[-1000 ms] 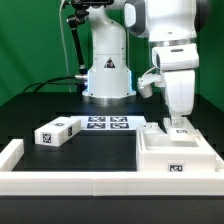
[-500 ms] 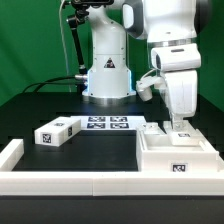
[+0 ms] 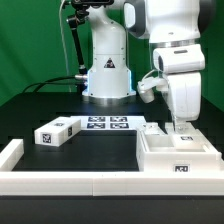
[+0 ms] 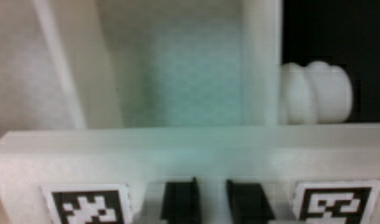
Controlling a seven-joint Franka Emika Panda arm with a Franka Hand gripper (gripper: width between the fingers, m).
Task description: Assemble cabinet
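Observation:
The cabinet's white box body [image 3: 176, 152] lies open side up at the exterior view's right, inside the corner of the border rail. My gripper [image 3: 180, 124] points straight down at the body's far wall. In the wrist view the two dark fingers [image 4: 178, 203] stand close together, the gripper [image 4: 212, 203] in front of a tagged white face [image 4: 89, 170] of the body. Only a thin white slit shows between the fingers. The body's hollow inside [image 4: 187, 80] and a round white peg [image 4: 315, 92] lie beyond. A loose white tagged block [image 3: 57, 131] lies at the exterior view's left.
The marker board [image 3: 108, 124] lies flat in front of the robot base [image 3: 108, 75]. A low white border rail [image 3: 70, 183] runs along the front and turns up at the left [image 3: 10, 152]. A cable hangs at the back left.
My gripper has shifted slightly toward the exterior view's right, and the box body has slid a little the same way with it. The loose block has not moved.

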